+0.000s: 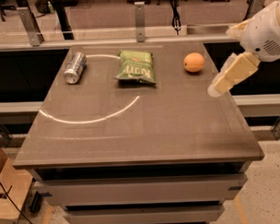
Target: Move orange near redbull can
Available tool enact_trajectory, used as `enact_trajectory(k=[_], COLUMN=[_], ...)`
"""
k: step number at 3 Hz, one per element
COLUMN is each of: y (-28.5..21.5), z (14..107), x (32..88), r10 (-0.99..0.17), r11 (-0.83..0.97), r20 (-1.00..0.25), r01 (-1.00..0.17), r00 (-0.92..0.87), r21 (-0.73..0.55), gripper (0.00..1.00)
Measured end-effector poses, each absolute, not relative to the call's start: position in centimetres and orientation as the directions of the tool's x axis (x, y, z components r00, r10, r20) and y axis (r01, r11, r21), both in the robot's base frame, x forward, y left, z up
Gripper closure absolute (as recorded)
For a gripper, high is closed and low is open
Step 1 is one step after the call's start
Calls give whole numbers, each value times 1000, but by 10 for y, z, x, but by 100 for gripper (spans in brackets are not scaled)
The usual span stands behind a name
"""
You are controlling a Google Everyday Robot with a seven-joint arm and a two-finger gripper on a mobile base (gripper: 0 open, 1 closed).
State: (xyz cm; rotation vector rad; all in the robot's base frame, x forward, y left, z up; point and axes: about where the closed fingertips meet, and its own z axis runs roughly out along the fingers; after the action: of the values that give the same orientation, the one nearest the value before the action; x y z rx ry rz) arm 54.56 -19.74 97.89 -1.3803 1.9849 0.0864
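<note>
Table (131, 132) – broad grey-brown top with a pale arc marked across its left half. White arm (266, 31) enters at upper right.

Green chip bag (136, 66) lies flat, back centre.

Redbull can (75, 67) is on its side at back left; its long axis runs front to back, the near end angled slightly left.

Orange (194, 62) sits at back right, well apart from the can, with the bag between them.

Gripper (216, 89) hangs over the table's right edge, pointing down-left – open. The orange lies just left of and behind it, not touching.
</note>
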Motion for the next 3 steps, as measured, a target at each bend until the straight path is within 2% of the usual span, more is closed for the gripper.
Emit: enact_trajectory(k=[3], y=[-205], z=[939], x=[666], r10=[-733], r11=[511], r20=[-651], r01=[-791], r00=[-197], r21=[-337], gripper=[0])
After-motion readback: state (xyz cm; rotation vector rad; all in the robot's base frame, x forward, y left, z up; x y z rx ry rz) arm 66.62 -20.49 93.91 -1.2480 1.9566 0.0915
